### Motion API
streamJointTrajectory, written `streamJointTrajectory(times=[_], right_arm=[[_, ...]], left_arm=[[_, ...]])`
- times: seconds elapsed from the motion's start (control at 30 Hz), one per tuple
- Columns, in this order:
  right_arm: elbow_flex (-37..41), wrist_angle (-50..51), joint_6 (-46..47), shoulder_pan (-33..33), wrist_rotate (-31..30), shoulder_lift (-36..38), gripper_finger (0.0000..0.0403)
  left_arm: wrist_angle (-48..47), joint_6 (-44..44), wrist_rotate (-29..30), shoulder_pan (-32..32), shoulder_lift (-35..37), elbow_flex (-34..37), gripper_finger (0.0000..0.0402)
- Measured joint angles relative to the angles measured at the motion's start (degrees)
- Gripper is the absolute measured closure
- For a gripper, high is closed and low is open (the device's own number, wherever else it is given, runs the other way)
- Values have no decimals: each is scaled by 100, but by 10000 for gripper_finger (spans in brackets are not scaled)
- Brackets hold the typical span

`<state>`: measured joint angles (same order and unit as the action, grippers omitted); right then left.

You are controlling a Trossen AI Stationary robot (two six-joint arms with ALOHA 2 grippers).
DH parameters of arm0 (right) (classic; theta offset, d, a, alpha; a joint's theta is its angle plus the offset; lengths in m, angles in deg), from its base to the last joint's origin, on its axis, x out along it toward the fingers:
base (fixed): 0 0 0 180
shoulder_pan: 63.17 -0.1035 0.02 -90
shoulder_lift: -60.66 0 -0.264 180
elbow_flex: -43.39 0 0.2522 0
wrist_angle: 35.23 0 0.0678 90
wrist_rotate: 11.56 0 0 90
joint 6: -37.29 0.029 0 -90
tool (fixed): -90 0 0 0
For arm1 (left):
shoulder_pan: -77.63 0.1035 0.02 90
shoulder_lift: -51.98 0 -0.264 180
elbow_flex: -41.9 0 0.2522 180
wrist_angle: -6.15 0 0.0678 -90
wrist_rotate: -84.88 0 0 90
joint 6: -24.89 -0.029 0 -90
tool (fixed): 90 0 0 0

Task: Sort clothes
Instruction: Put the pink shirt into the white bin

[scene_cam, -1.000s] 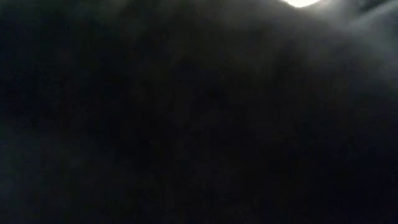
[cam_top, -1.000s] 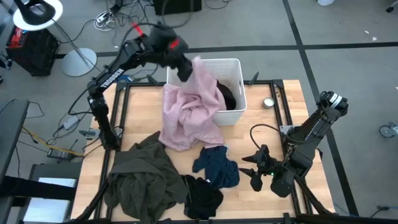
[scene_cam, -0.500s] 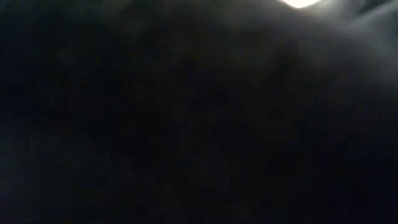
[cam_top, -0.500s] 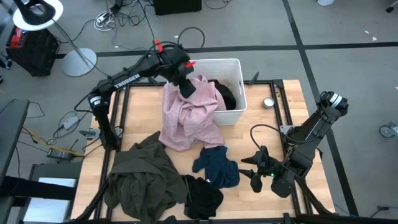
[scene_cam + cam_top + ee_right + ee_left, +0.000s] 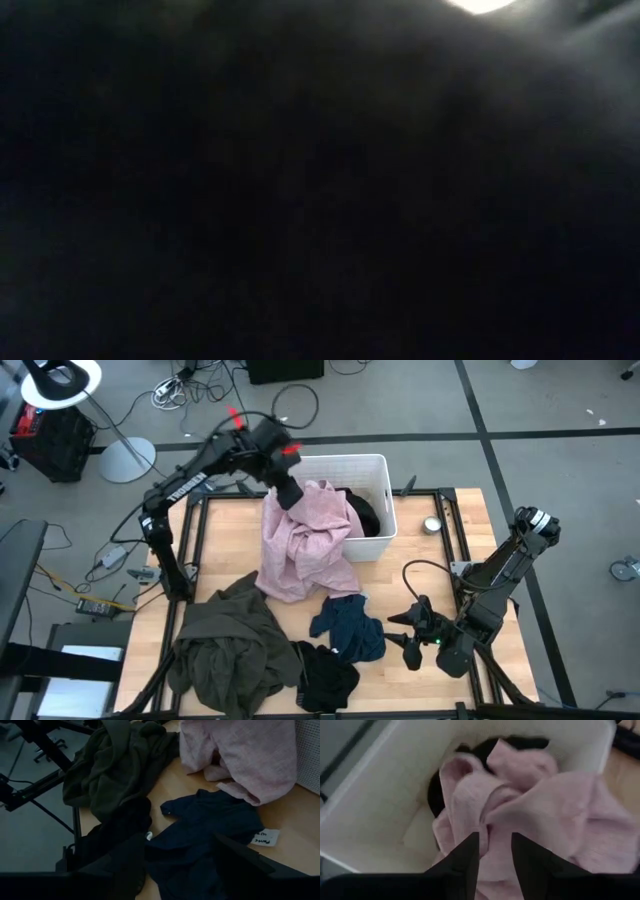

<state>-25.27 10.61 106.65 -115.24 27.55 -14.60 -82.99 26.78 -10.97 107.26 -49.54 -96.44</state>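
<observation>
Bin (image 5: 375,465) upper centre: your pink garment (image 5: 305,545) drapes over its rim; left gripper (image 5: 495,852) part-open just above it, holding nothing.

Hovering over the bin's (image 5: 375,460) near-left corner, the left gripper (image 5: 287,495), fingers parted just above the pink garment (image 5: 305,540) draping over the rim and blocking the way straight down. Leaving bare tabletop (image 5: 420,570) beyond the right gripper (image 5: 408,635), with the teal garment (image 5: 350,628) lying directly ahead of it.
</observation>
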Motion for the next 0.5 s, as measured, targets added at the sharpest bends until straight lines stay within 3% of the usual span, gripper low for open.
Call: streamJointTrajectory(times=[0.2, 0.4, 0.5], right_arm=[[0, -58, -2, 0, 8, 0, 174], [0, -81, -5, 0, 8, 0, 174], [0, -81, -7, 0, 9, 1, 174]], left_arm=[[-691, -33, 83, 0, 12, -1057, 282], [-1173, 36, -111, -133, 859, -434, 282], [-948, 215, 28, -295, 1461, 166, 282]])
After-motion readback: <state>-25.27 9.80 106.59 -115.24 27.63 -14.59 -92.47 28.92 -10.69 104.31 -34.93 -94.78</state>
